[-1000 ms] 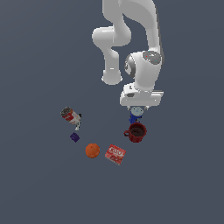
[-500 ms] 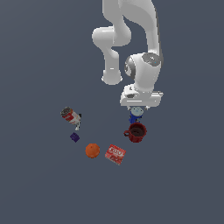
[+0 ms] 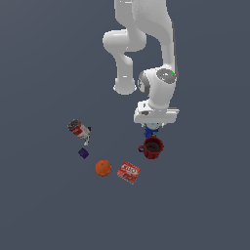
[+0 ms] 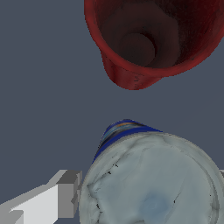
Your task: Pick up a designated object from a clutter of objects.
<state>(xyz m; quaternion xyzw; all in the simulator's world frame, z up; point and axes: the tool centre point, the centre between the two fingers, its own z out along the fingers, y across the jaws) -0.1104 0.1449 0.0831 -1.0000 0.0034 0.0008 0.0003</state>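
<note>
In the exterior view, little has changed over the last second: the gripper (image 3: pixel 153 125) still hangs low over the blue can (image 3: pixel 151 131), which stands just behind the dark red mug (image 3: pixel 152 148). The descent looks finished, so closing comes next. Beyond the mug toward the exterior view's left lie the flat red box (image 3: pixel 129 172), orange ball (image 3: pixel 103 168), purple cube (image 3: pixel 83 153) and red-and-white can (image 3: pixel 77 129), on a plain dark grey surface.

In the wrist view, one finger (image 4: pixel 48 197) sits just beside the can's pale lid (image 4: pixel 153 183), away from the mug; the other is barely visible. Jaws appear open and straddling the can, though contact is unclear.
</note>
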